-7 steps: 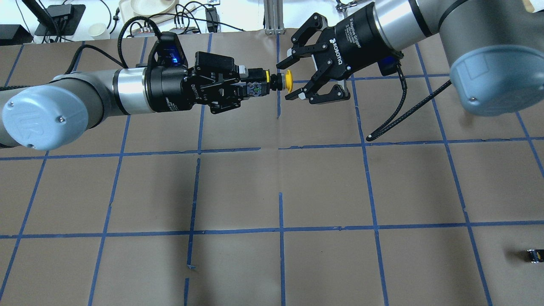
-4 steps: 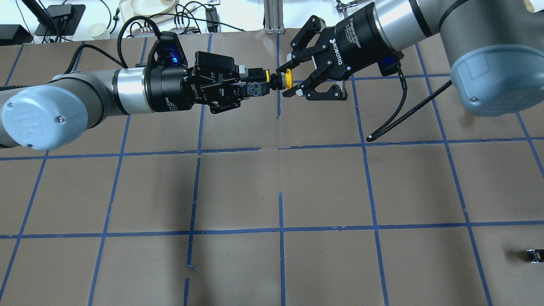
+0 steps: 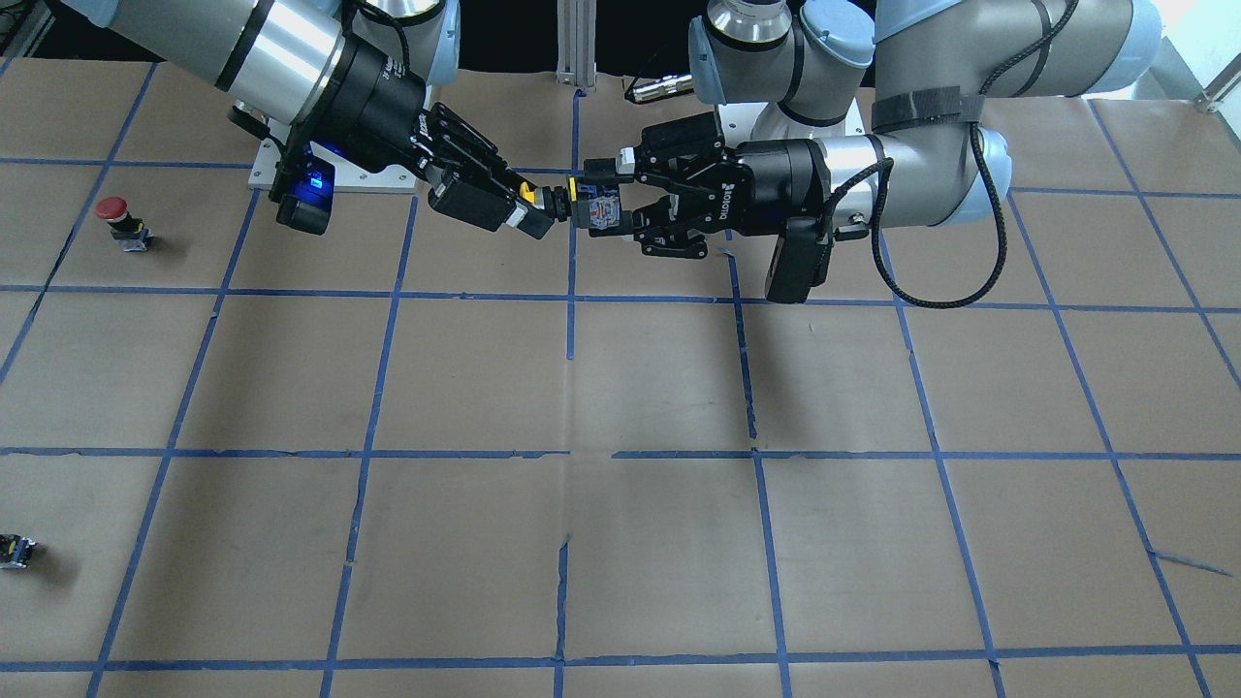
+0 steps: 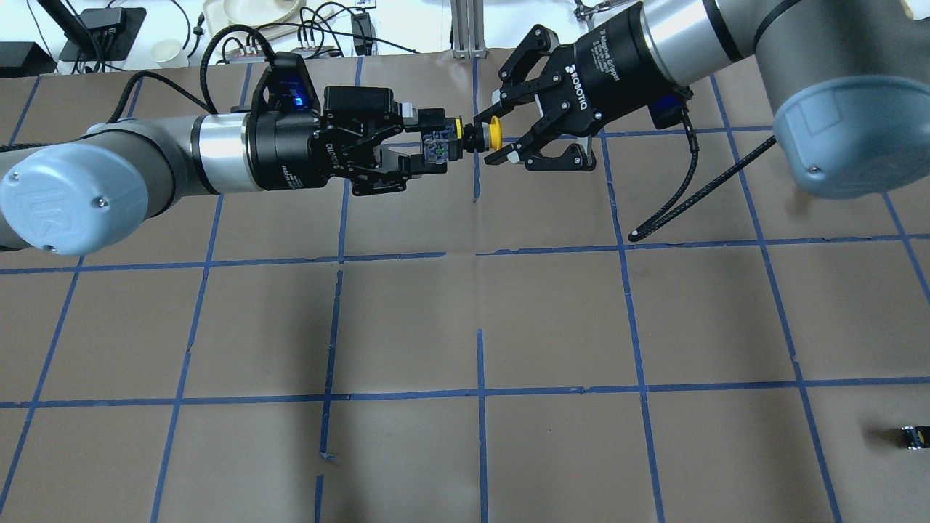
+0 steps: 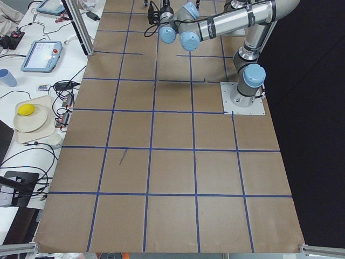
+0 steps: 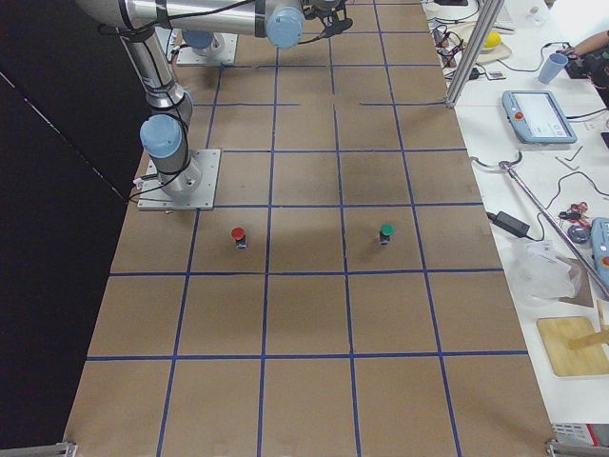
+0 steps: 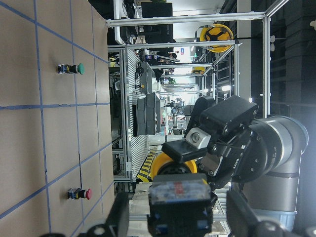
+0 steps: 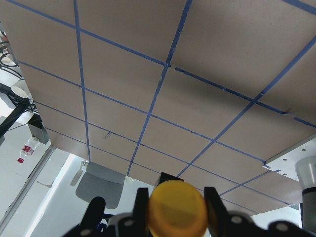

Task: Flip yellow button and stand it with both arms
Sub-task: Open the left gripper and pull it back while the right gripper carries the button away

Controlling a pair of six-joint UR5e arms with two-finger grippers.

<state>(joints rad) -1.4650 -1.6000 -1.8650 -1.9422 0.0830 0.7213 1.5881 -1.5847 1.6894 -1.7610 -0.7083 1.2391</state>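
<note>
The yellow button (image 4: 495, 132) is held level in the air above the far middle of the table, with its yellow cap toward the right arm and its black-and-grey body (image 4: 438, 146) toward the left arm. My right gripper (image 4: 492, 138) is shut on the cap, which fills the bottom of the right wrist view (image 8: 177, 210). My left gripper (image 4: 434, 141) is open. Its fingers (image 7: 236, 210) stand on either side of the body (image 7: 178, 197) with gaps showing. In the front view the right gripper (image 3: 530, 207) and the left gripper (image 3: 606, 206) meet at the button (image 3: 591, 210).
A red-capped button (image 3: 114, 218) stands on the table on the robot's right and also shows in the right side view (image 6: 238, 235). A green-capped button (image 6: 386, 231) stands near it. The red-capped button's black body shows at the right edge of the top view. Cables and dishes sit beyond the far edge.
My right gripper closed on the yellow cap. My left gripper then opened off the button's body and its fingers spread apart. The button stayed where it was.
</note>
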